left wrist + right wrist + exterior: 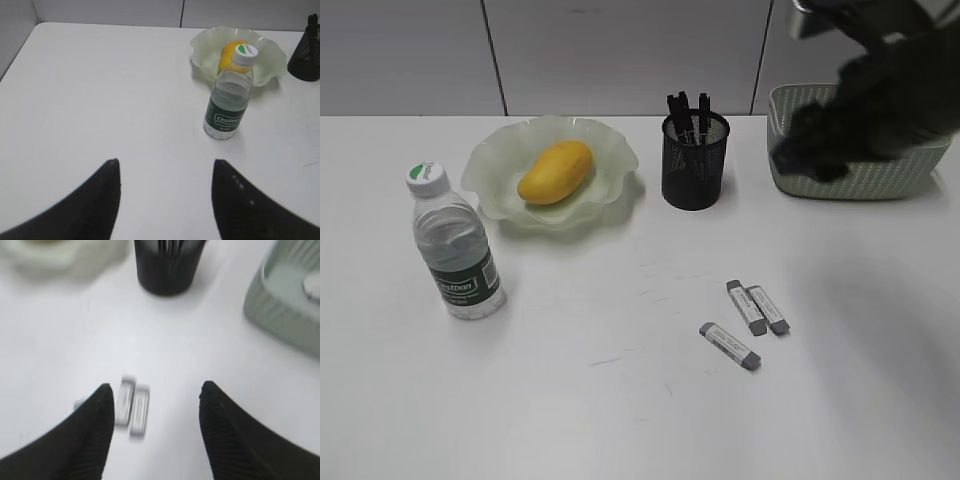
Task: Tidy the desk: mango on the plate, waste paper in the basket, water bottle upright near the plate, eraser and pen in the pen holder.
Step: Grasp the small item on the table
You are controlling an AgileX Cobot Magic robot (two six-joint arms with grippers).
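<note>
Right wrist view shows three erasers (pixel 131 407) lying close together on the white desk (pixel 65 335), right below the right gripper (pixel 156 390), whose jaws are wide apart and empty. It is too high to bump one away, I think. Left gripper (pixel 165 167) is wide apart too. Behind the desk is a grey wall (pixel 620 50).

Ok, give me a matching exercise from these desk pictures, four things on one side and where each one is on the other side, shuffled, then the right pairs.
Things:
1. mango
2. pens
3. erasers
4. water bottle

Places:
A. lying loose on the desk, in front of the pen holder
B. standing upright left of the plate
C. on the green plate
D. standing in the black mesh pen holder

Pairs: 1-C, 2-D, 3-A, 4-B
</note>
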